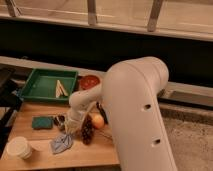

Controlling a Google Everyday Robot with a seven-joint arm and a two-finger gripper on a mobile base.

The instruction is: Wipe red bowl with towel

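Red bowl [90, 81] sits behind your gripper [70, 129], toward far tabletop [97, 152] edge; towel [61, 143] just below gripper; grip state: cannot tell.

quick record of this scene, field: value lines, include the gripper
table: wooden
tray: green, back left, pale sticks inside
red bowl: just right of the tray, behind the arm
towel: blue-grey, crumpled on the table, front left
gripper: low over the table, at the towel's upper edge
sponge: green, left of the gripper
cup: white, front left corner
orange: right of the gripper
task state: towel apart from the red bowl
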